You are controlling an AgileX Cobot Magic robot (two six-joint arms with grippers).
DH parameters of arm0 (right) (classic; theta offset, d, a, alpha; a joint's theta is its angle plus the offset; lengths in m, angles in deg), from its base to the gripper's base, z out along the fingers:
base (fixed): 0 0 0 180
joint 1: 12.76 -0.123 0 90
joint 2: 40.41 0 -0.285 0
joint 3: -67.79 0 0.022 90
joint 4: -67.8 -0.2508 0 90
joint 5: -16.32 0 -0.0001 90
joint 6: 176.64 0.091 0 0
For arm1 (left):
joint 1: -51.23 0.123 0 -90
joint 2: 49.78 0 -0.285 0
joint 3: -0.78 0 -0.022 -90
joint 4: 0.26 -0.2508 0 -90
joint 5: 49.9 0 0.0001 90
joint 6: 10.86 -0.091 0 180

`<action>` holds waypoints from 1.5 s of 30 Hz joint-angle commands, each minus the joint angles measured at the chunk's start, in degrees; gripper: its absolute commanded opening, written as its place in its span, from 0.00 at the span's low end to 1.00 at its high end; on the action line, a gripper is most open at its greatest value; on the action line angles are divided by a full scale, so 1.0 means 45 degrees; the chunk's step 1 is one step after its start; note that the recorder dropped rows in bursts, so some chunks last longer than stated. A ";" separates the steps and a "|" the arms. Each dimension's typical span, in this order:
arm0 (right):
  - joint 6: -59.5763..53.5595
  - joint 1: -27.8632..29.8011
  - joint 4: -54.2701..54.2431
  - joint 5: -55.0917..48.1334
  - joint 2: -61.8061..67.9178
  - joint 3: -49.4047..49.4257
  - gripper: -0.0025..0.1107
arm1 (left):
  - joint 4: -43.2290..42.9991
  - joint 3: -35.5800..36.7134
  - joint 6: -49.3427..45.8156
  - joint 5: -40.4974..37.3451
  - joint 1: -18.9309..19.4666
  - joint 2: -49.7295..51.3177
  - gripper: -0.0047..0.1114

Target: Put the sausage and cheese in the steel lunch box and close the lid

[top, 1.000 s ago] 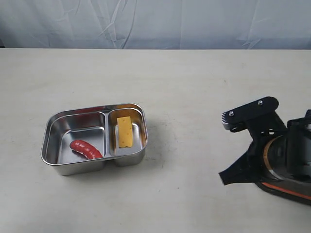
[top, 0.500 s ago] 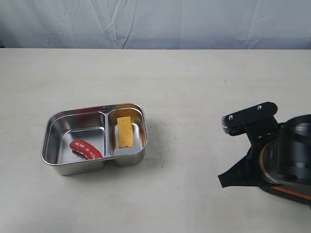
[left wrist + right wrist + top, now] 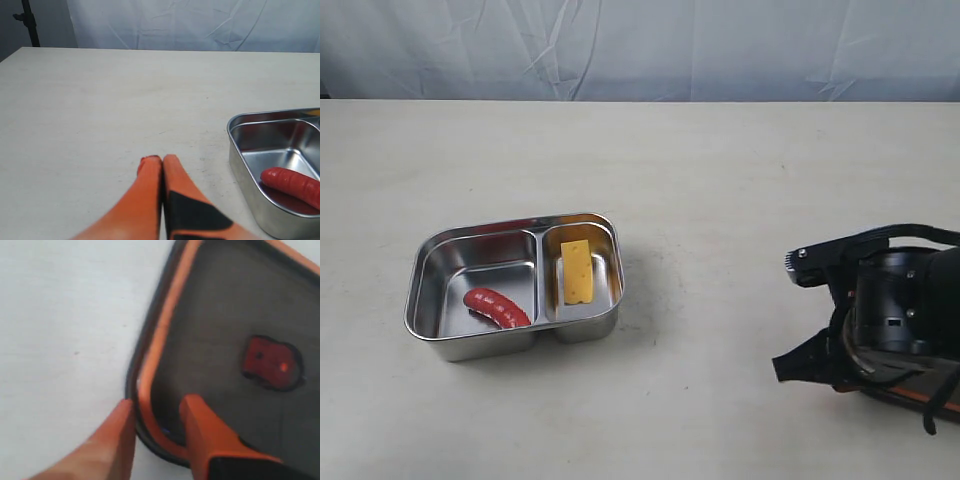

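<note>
table [image 3: 720, 190]: pale cream top, matte and flat, running back to a wrinkled light cloth backdrop [image 3: 640, 45].
steel lunch box [image 3: 485, 347]: stands directly on the table, left of the middle in the exterior view, open side up.
lid [image 3: 215, 305]: lies flat on the table at the near right, well apart from the steel lunch box, orange seal and valve tab showing.

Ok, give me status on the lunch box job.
Left gripper shut, empty, beside steel lunch box. Right gripper open, straddling lid rim. Sausage, cheese in separate compartments. Nothing blocking.
</note>
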 commanded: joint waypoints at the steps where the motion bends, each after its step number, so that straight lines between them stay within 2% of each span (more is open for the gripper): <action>1: 0.0083 0.0065 0.0016 0.1004 0.0561 -0.0001 0.25 | -0.0076 0.0015 0.0013 0.0163 0.0028 -0.0044 0.04; 3: 0.0083 0.0065 0.0016 0.0999 0.0782 -0.0001 0.29 | -0.0076 0.0015 0.0013 0.0163 0.0028 -0.0044 0.04; 7: 0.0083 0.0065 0.0069 0.1008 0.1115 -0.0001 0.45 | -0.0076 0.0015 0.0013 0.0163 0.0028 -0.0044 0.04; 9: 0.0083 0.0065 0.0069 0.1072 0.1314 -0.0001 0.47 | -0.0076 0.0015 0.0013 0.0163 0.0028 -0.0044 0.04; 12: 0.0083 0.0065 0.0069 0.1125 0.1545 -0.0001 0.40 | -0.0076 0.0015 0.0013 0.0163 0.0028 -0.0044 0.04; 18: 0.0083 0.0065 0.0069 0.1168 0.1658 -0.0001 0.08 | -0.0076 0.0015 0.0013 0.0163 0.0028 -0.0044 0.04; 20: 0.0083 0.0065 0.0092 0.1168 0.1658 -0.0001 0.02 | -0.0076 0.0015 0.0013 0.0163 0.0028 -0.0044 0.04; 29: 0.0083 0.0040 0.0185 0.1379 0.1151 -0.0001 0.02 | -0.0076 0.0015 0.0013 0.0163 0.0028 -0.0044 0.04; 45: -0.0001 0.0040 0.0348 0.2284 -0.2913 -0.0001 0.02 | -0.0076 0.0015 0.0013 0.0163 0.0028 -0.0044 0.04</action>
